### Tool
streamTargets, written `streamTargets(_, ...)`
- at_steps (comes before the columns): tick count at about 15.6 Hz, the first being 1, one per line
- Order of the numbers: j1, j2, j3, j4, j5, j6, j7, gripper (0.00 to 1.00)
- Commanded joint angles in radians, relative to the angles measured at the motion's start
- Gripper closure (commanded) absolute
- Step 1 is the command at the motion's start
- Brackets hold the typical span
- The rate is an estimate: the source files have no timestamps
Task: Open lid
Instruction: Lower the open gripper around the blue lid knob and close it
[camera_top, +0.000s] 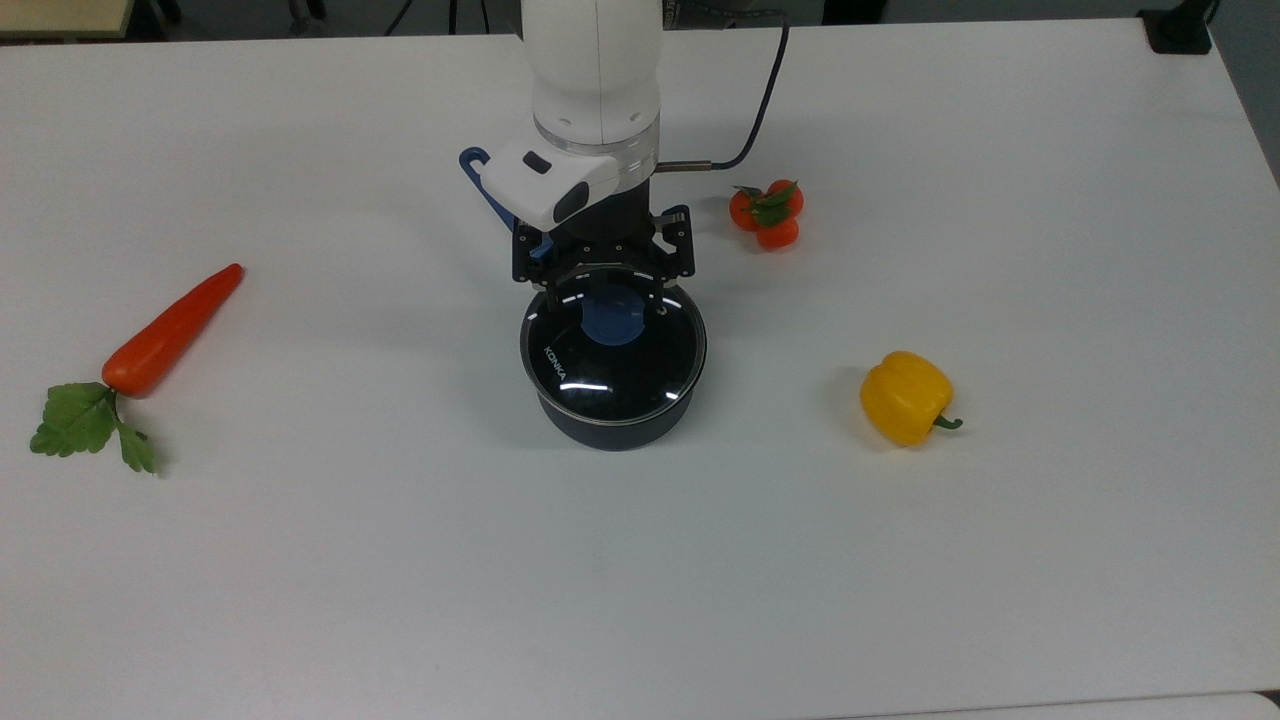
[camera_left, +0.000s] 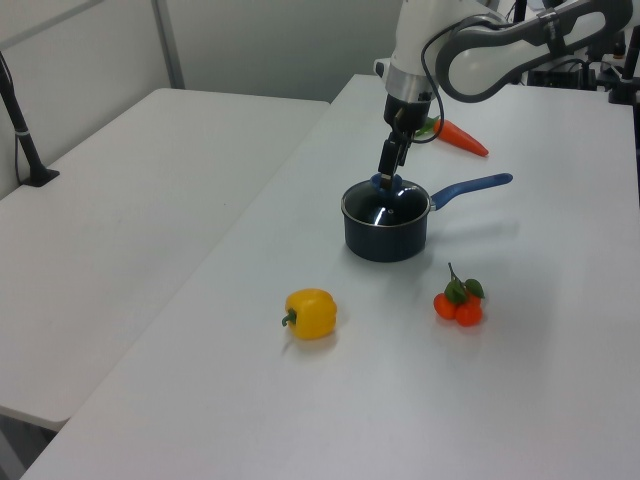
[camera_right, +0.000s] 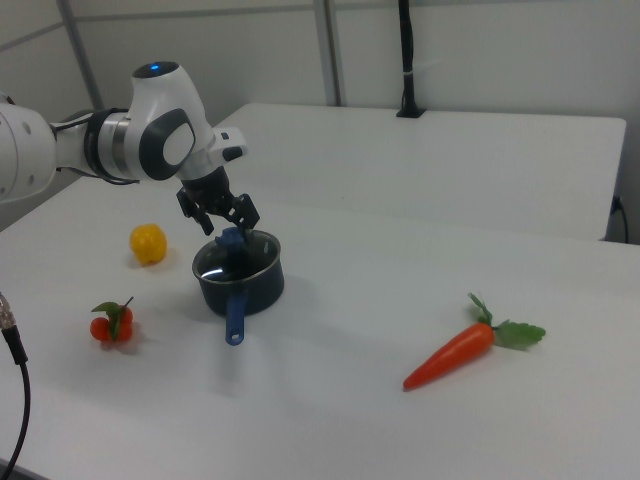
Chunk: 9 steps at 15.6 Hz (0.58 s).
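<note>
**End effector poised over lid knob, lid still seated**

End effector (camera_top: 603, 291) hangs directly above the lid (camera_top: 613, 343), fingers spread apart, one on each side of the blue knob (camera_top: 612, 317) in the top view. Whether the fingertips touch the knob cannot be told. In the left view the end effector (camera_left: 388, 172) points down at the knob from just above.

Lid sits closed on the dark saucepan (camera_top: 612, 420), near the middle of the white worktop (camera_top: 300, 560). "KONKA" lettering reads toward the top view's left of the glass. The saucepan's blue handle (camera_left: 472, 187) runs under the arm in the top view.

Other items on the worktop, all well apart from the pan:
- carrot (camera_top: 170, 330), top view's left
- yellow pepper (camera_top: 905, 397), top view's right
- tomato cluster (camera_top: 766, 214), just beside the arm on the top view's right
</note>
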Motion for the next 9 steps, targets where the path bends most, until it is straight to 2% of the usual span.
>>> streamTargets(1, 0.002, -0.019, 0.005, -0.035, 0.015, 0.039, -0.014, 0.10)
streamTargets(3, 0.002, -0.016, 0.005, -0.034, 0.015, 0.042, -0.014, 0.19)
streamTargets(9, 0.002, 0.002, 0.005, -0.032, 0.015, 0.066, 0.042, 0.19)
